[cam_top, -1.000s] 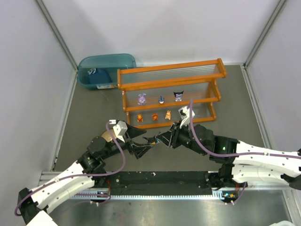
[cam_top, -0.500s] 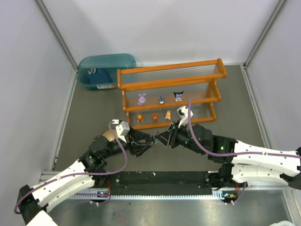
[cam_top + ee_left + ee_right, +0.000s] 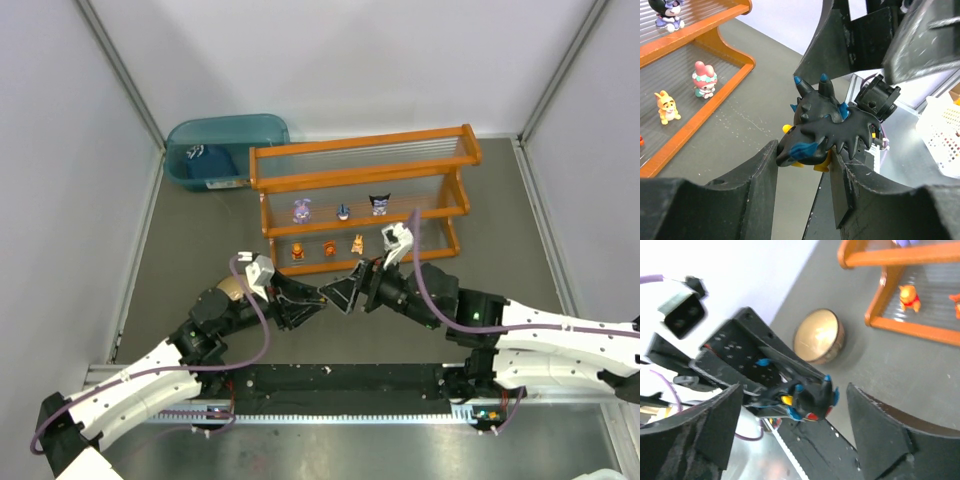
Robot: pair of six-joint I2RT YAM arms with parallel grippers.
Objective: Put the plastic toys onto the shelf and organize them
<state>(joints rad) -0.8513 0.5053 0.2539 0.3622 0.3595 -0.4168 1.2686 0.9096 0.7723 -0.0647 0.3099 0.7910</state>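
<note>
The left gripper [image 3: 804, 159] has just clamped onto the black toy [image 3: 825, 125], and the right gripper [image 3: 794, 392] has sprung open around it. This is a handover, held above the counter [image 3: 755, 115] near the shelf [image 3: 700, 31]. The hold looks firm, though partly hidden. Shelving should follow.

place: robot lab cell | signs: white enclosure walls [image 3: 350, 60], aluminium frame posts [image 3: 120, 70], black mounting rail [image 3: 340, 382]

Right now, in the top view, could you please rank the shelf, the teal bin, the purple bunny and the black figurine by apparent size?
1. shelf
2. teal bin
3. purple bunny and black figurine: about alike, so unranked.
</note>
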